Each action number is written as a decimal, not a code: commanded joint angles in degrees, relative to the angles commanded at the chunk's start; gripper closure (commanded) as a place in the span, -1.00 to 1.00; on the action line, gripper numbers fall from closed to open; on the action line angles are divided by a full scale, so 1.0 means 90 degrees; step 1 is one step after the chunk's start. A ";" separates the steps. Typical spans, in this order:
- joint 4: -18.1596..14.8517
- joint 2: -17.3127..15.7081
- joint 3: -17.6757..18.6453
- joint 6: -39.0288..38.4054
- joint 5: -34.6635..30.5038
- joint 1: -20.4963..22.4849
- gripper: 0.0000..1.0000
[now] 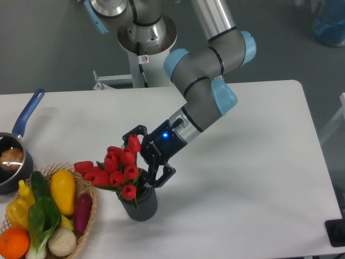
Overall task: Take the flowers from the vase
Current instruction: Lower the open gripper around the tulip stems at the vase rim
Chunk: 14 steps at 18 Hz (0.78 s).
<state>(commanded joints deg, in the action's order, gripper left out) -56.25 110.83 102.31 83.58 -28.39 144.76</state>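
Note:
The flowers point(115, 170), a bunch of red tulip buds with green leaves, stand in the vase point(142, 205), a small dark ribbed cylinder near the table's front edge. The bunch leans to the left over the vase's mouth. My gripper point(141, 158) reaches in from the right, just above the vase. Its two black fingers stand open, one behind the bunch and one in front, with the right side of the bunch between them. The stems are hidden behind buds and fingers.
A wicker basket point(90, 215) with vegetables and an orange sits just left of the vase, almost under the leaning buds. A dark pot point(12, 162) with a blue handle stands at the far left. The robot's base point(145, 38) rises behind the table.

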 joint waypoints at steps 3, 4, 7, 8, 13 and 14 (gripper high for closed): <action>0.0000 0.0010 -0.0029 0.0000 0.0000 0.0010 -1.00; 0.0000 0.0019 -0.0029 0.0000 0.0000 0.0000 -1.00; 0.0000 0.0010 -0.0029 0.0000 -0.0010 0.0010 -1.00; 0.0000 0.0000 -0.0039 0.0000 -0.0010 0.0010 -1.00; 0.0000 -0.0020 -0.0029 -0.0020 -0.0019 0.0010 -0.62; 0.0000 -0.0020 -0.0029 -0.0020 -0.0010 0.0010 -0.56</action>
<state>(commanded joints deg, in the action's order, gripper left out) -56.25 110.65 102.04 83.41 -28.48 144.84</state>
